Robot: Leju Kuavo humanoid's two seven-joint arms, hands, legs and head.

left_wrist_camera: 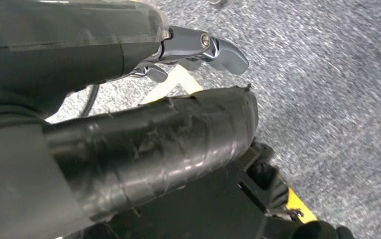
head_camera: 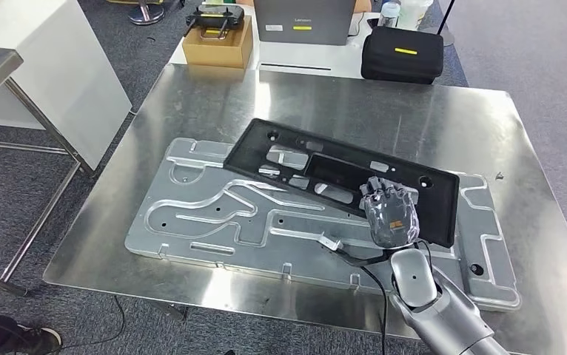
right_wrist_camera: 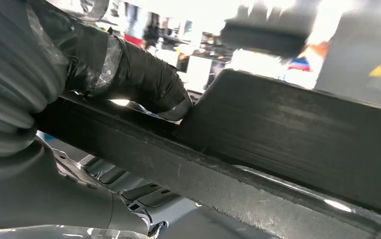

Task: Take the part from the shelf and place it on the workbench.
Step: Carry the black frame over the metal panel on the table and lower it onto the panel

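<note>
A: How's the left hand (left_wrist_camera: pixel 198 50) sitting?
B: Hanging over grey carpet (left_wrist_camera: pixel 328 74), nothing in it; the fingers are fully open.
A: And the right hand (head_camera: pixel 390 211)?
B: Fingers wrapped over the near edge of the black part (head_camera: pixel 325 174), gripping it. The part is held tilted above the silver plate (head_camera: pixel 206 214) on the steel workbench (head_camera: pixel 428 111); boxes (head_camera: pixel 217 41) and a black case (head_camera: pixel 401 53) stand behind

The head view is evenly and brightly lit from overhead, soft glare being thrown off the steel table (head_camera: pixel 488 133), while the right wrist view is blown out and blurred in its background, and the carpeted floor (left_wrist_camera: pixel 337 89) is smeared in the left wrist view.
</note>
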